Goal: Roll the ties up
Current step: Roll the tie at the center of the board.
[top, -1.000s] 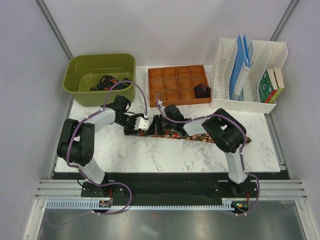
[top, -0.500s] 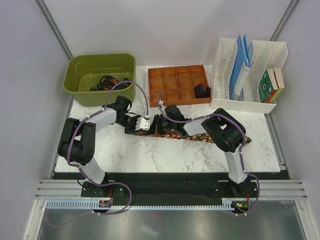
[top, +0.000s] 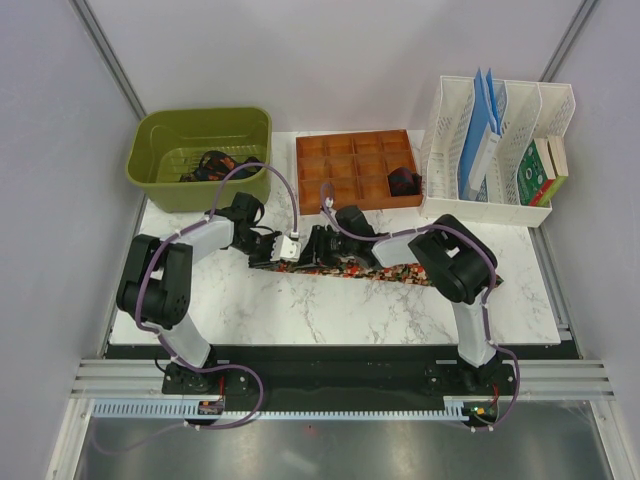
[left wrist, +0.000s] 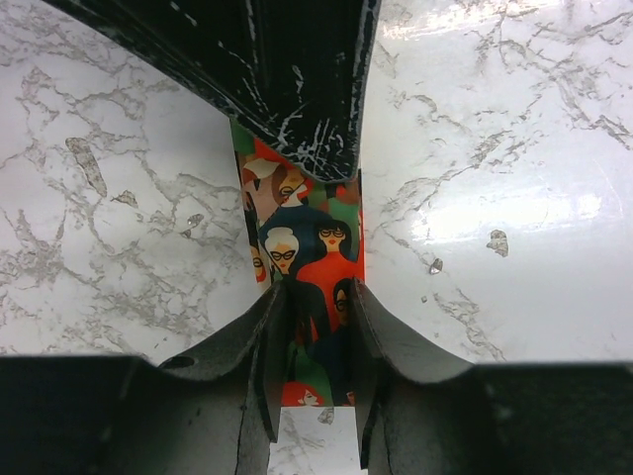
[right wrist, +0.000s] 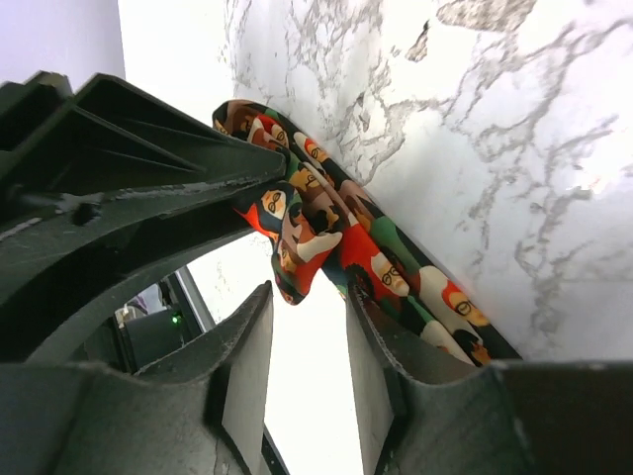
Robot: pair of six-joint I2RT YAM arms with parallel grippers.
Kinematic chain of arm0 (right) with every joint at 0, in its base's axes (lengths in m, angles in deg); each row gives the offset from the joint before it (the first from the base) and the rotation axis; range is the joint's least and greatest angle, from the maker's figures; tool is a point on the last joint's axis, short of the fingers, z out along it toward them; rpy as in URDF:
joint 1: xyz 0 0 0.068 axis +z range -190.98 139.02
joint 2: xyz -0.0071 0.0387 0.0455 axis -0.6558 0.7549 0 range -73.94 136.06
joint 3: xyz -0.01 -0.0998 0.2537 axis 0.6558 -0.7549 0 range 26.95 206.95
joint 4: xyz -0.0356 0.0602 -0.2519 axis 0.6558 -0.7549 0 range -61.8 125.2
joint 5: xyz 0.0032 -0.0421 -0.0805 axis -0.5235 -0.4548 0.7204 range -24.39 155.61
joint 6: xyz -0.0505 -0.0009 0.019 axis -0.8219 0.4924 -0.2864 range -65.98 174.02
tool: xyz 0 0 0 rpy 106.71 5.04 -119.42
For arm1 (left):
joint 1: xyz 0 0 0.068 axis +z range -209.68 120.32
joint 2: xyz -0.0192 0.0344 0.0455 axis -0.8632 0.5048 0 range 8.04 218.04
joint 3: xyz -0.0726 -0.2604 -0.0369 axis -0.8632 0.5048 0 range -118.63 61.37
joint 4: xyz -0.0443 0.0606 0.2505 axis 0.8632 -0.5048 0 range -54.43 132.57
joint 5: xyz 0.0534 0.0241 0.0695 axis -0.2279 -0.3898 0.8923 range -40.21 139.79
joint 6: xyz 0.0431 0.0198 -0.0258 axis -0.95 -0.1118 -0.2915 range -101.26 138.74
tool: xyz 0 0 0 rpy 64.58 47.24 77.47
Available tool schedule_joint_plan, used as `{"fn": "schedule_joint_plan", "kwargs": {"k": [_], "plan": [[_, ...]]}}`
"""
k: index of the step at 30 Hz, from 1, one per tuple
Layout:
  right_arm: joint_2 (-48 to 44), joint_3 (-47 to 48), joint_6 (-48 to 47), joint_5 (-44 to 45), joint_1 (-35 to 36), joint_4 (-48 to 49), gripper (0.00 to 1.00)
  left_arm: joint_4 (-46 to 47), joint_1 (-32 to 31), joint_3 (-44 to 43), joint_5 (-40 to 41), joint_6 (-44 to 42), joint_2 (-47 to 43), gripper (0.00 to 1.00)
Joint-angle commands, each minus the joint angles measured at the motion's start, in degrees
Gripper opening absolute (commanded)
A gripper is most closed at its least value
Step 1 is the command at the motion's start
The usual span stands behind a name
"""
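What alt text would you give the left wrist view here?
A necktie printed with cartoon faces is held between the left gripper's two dark fingers, flat on a white marble tabletop. A scuffed black robot part covers its far end.

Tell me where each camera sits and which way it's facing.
Top external: above, behind the robot, facing down at the marble table; both arms show.
Left wrist: behind the left gripper, facing down at the patterned tie.
Right wrist: behind the right gripper, facing obliquely across the table at the tie.
All three share the tie.
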State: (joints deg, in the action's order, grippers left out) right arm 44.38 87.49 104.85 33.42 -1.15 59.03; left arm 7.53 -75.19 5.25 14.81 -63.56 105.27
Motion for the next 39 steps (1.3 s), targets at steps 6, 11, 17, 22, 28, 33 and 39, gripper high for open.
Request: {"fn": "schedule_joint_plan", "kwargs": {"k": [6, 11, 17, 22, 28, 33, 39], "plan": [[-0.73, 3.45, -0.29, 0.63, 0.07, -0.63, 0.44, -0.02, -0.22, -0.40, -0.09, -0.31, 1.03, 0.36], [0.59, 4.07, -0.03, 0.28, 0.33, 0.42, 0.42, -0.02, -0.31, -0.66, 0.00, -0.14, 1.38, 0.36], [2.35, 5.21, -1.08, 0.72, 0.68, -0.80, 0.40, -0.02, -0.22, -1.10, -0.18, 0.30, 1.82, 0.36], [3.23, 5.82, -2.75, 1.77, 0.60, -2.91, 0.38, -0.11, -0.22, -1.45, -0.17, 0.74, 2.00, 0.36], [3.93, 6.35, -4.51, 3.62, 0.77, -6.69, 0.24, -0.28, -0.14, -1.19, -0.09, 2.13, 0.51, 0.38], [4.02, 6.44, -6.09, 5.29, 0.77, -9.86, 0.13, -2.83, 2.49, -4.70, -3.33, 11.95, -2.92, 0.51], [4.28, 6.70, -6.27, 5.90, 0.77, -10.30, 0.12, -6.00, 9.26, -6.02, -9.40, 33.46, -9.16, 0.67]]}}
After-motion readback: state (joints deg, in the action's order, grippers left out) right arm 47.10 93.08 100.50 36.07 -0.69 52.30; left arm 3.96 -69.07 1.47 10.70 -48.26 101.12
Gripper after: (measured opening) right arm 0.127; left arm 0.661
